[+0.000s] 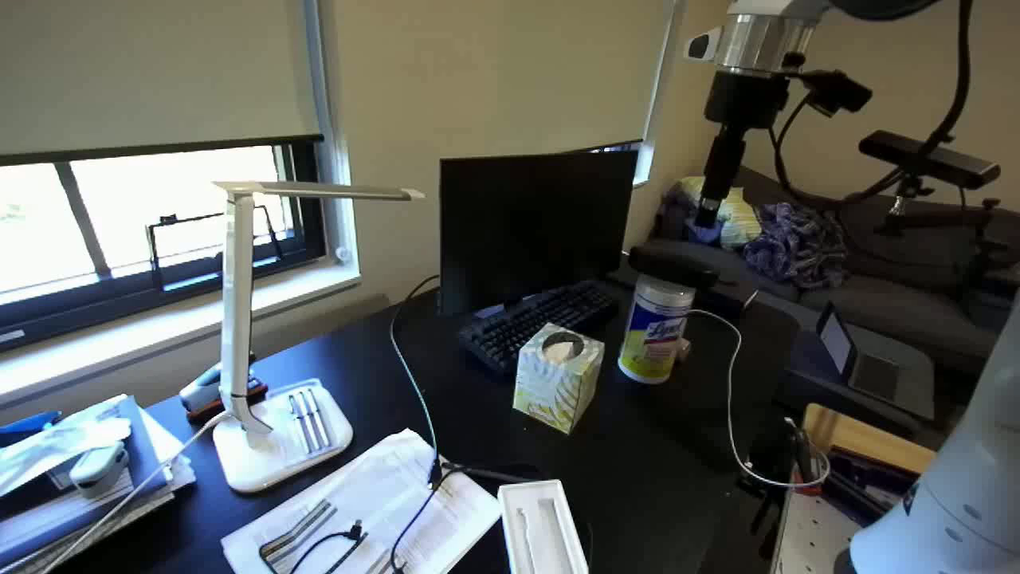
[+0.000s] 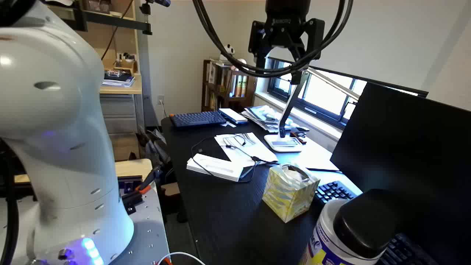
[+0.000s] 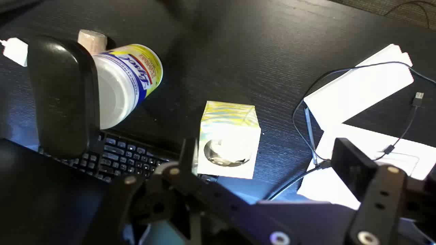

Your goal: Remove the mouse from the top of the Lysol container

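The Lysol container stands upright on the dark desk, with a yellow lower body, blue label and whitish lid; it shows in both exterior views and in the wrist view. The black mouse lies on its lid and overhangs it, seen in both exterior views and at the left of the wrist view. My gripper is open and empty, high above the desk and apart from both, in the exterior views. In the wrist view its fingers stand wide apart, right of the mouse.
A patterned tissue box stands beside the container. A keyboard and a monitor are behind them. A white cable runs past the container. A desk lamp, papers and a white box lie farther off.
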Controlling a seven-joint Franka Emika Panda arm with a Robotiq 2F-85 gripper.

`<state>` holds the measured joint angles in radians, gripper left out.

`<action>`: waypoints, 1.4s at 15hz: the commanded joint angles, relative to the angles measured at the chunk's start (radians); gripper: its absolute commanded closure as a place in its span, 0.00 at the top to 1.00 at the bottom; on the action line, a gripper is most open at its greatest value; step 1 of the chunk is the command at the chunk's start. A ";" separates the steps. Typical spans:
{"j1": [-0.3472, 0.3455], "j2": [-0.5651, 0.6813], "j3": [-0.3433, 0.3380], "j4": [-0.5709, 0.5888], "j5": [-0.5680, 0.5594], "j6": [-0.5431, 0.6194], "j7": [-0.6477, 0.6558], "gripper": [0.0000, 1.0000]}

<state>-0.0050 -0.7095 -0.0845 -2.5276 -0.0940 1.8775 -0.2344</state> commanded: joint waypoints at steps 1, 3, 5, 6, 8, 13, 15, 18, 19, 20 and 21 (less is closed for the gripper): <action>0.003 0.000 -0.002 0.002 -0.001 -0.003 0.002 1.00; 0.003 0.000 -0.002 0.002 -0.001 -0.003 0.002 1.00; 0.000 0.002 -0.010 0.007 -0.002 -0.002 -0.003 1.00; -0.006 0.009 -0.018 0.012 -0.006 0.000 -0.008 1.00; -0.023 0.035 -0.048 0.024 -0.019 0.012 -0.025 1.00; -0.062 0.151 -0.164 0.073 -0.041 0.042 -0.094 1.00; -0.079 0.226 -0.206 0.111 -0.045 0.093 -0.118 1.00; -0.095 0.373 -0.260 0.197 -0.011 0.147 -0.151 1.00; -0.096 0.423 -0.276 0.230 0.012 0.159 -0.162 1.00; -0.100 0.473 -0.290 0.266 0.037 0.157 -0.176 1.00; -0.107 0.513 -0.295 0.298 0.054 0.153 -0.180 1.00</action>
<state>-0.0890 -0.3530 -0.3660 -2.3490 -0.1048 2.0310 -0.3576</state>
